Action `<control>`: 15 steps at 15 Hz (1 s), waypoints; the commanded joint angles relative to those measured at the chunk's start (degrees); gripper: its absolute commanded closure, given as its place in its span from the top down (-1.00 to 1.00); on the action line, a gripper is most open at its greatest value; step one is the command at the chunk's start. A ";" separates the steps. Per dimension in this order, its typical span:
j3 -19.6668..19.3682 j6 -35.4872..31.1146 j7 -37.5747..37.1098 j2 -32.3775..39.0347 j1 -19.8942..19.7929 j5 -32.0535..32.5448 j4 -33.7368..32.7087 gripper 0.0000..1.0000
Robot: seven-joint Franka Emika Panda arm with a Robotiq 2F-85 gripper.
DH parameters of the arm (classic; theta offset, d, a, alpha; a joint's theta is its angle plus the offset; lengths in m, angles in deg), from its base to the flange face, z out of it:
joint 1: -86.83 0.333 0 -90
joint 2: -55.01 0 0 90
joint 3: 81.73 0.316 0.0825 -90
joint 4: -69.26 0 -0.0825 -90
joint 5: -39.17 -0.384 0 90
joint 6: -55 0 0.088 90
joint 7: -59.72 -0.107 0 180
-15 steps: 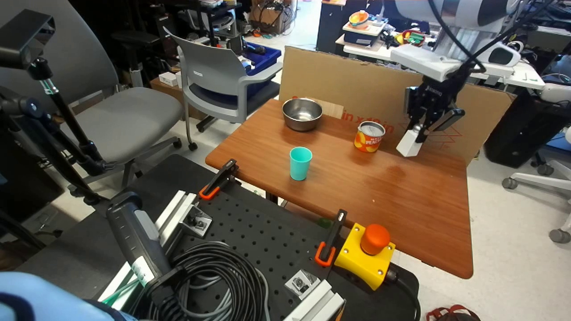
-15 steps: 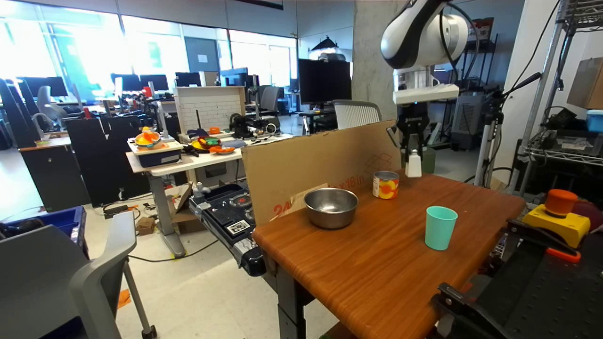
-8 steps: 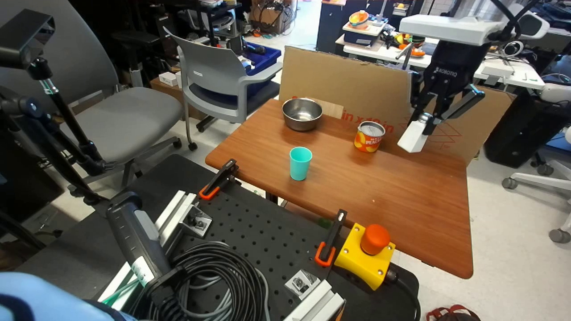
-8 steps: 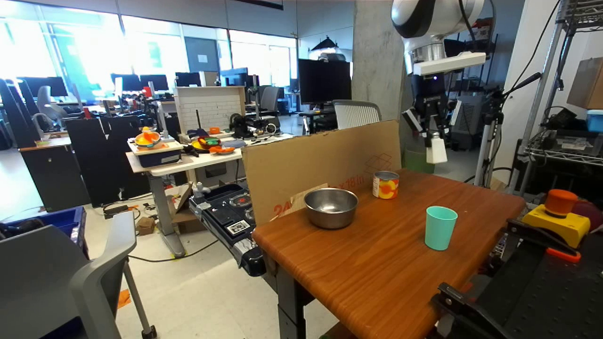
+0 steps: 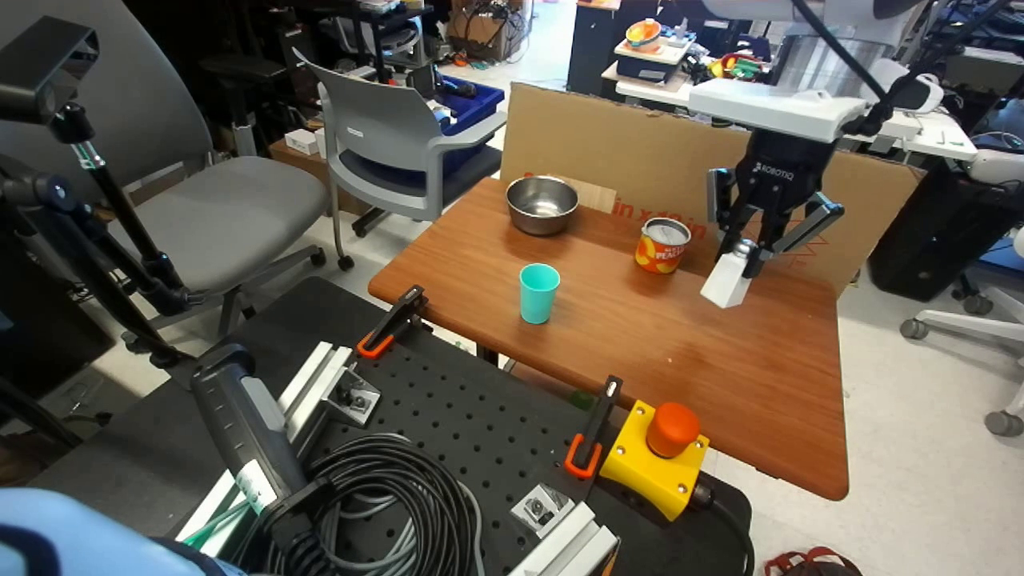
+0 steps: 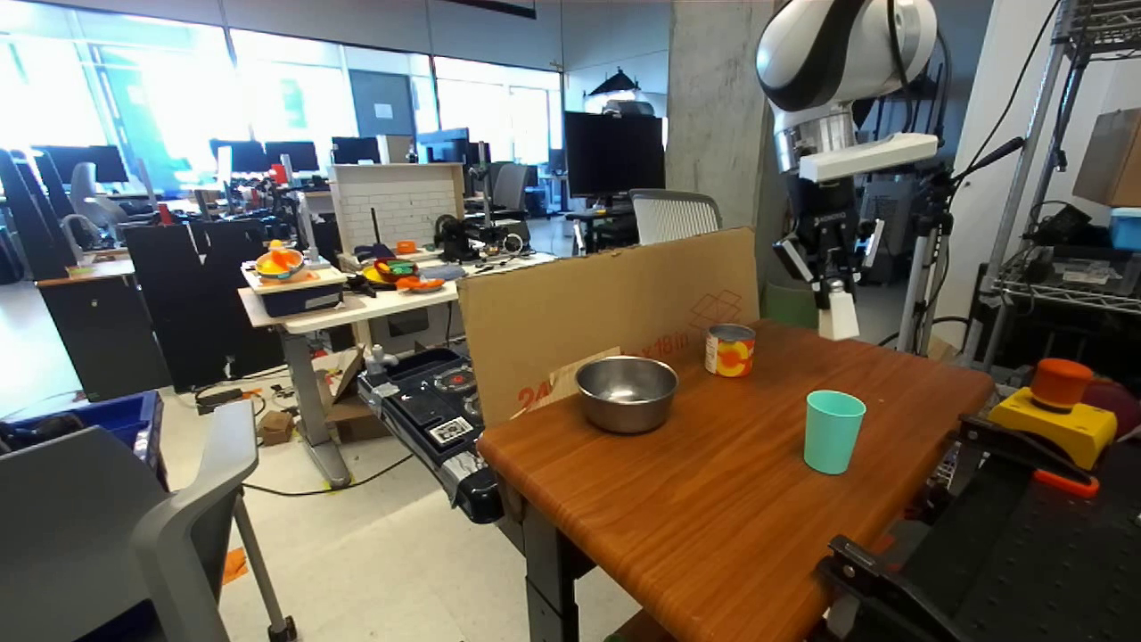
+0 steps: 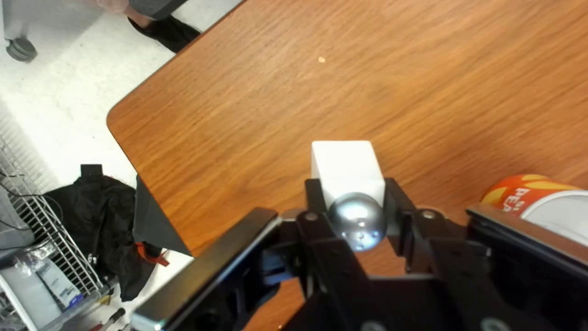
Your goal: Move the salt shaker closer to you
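Note:
The salt shaker is a small white tapered block with a round silver top. It shows in both exterior views (image 5: 725,282) (image 6: 839,318) and in the wrist view (image 7: 350,168). My gripper (image 5: 741,254) is shut on its upper part, one black finger on each side. The gripper also shows in an exterior view (image 6: 836,285) and in the wrist view (image 7: 353,197). The shaker hangs slightly tilted, held above the brown table (image 5: 624,352). Its base is apart from the tabletop; the exact height is hard to tell.
An orange peach can (image 5: 659,260) stands beside the shaker and shows in the wrist view (image 7: 519,195). A teal cup (image 5: 537,296) and a steel bowl (image 5: 542,222) stand on the table. A cardboard sheet (image 5: 640,144) rises behind it. A yellow emergency-stop box (image 5: 652,472) sits at the near edge.
The gripper has carried the shaker away from the cardboard, toward the side with the yellow box. It rose half a second ago and has come lower since. The cup, can and bowl have not moved.

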State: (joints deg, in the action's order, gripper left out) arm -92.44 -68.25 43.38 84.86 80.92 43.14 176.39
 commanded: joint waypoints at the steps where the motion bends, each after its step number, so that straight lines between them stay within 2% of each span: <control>1: 0.29 -7.59 -0.03 -2.15 0.66 0.29 5.52 -0.82; 5: 0.39 -12.53 0.49 -2.35 1.66 0.83 9.26 -0.82; 15: -0.43 -19.27 1.92 -5.99 2.72 3.20 19.22 -0.82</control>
State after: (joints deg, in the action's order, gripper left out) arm -92.12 -84.37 44.23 82.74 83.14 44.71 190.07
